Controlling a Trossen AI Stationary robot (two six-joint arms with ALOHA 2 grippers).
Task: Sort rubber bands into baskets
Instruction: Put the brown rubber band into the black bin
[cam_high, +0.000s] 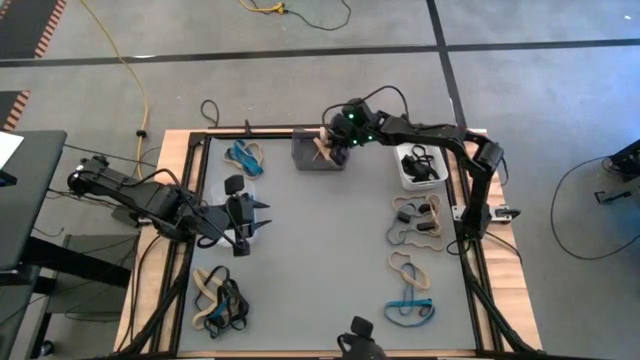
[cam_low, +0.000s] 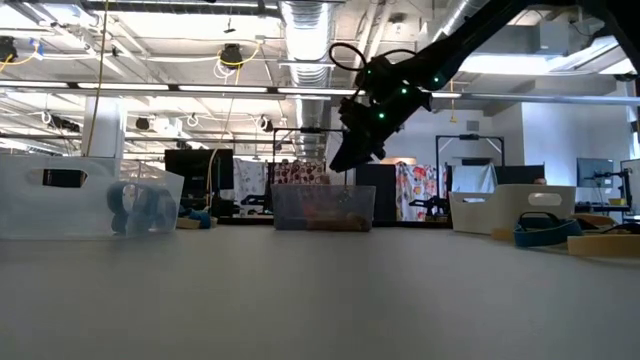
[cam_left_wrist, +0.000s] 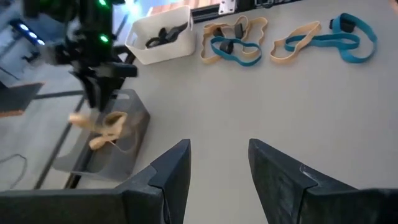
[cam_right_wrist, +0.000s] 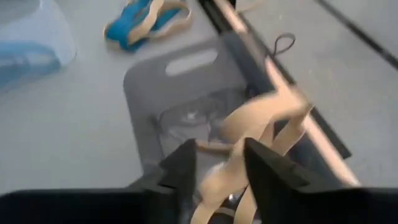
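Note:
My right gripper (cam_high: 336, 148) hangs over the dark grey basket (cam_high: 304, 156) at the table's far side. Its fingers stand apart (cam_right_wrist: 217, 165), and a tan rubber band (cam_right_wrist: 261, 121) runs between them and dangles over the basket (cam_left_wrist: 134, 115). The white basket (cam_high: 404, 176), holding black bands, stands to the right of the grey one. The clear basket (cam_low: 60, 210), holding blue bands, stands to its left. My left gripper (cam_high: 262, 218) waits open above the table's left middle, with nothing between its fingers (cam_left_wrist: 217, 162). My right gripper has its fingers apart around the tan rubber band (cam_left_wrist: 102, 127). The band shows blurred between and below the fingers, over the dark grey basket's opening. Whether it still touches a finger I cannot tell.
Loose tan, blue and black bands lie in heaps at the near left (cam_high: 220, 300) and down the right side (cam_high: 415, 215), (cam_high: 408, 308). Another blue and tan heap (cam_right_wrist: 146, 18) lies by the clear basket. Dark frame rails (cam_high: 190, 200) run along the table's edges.

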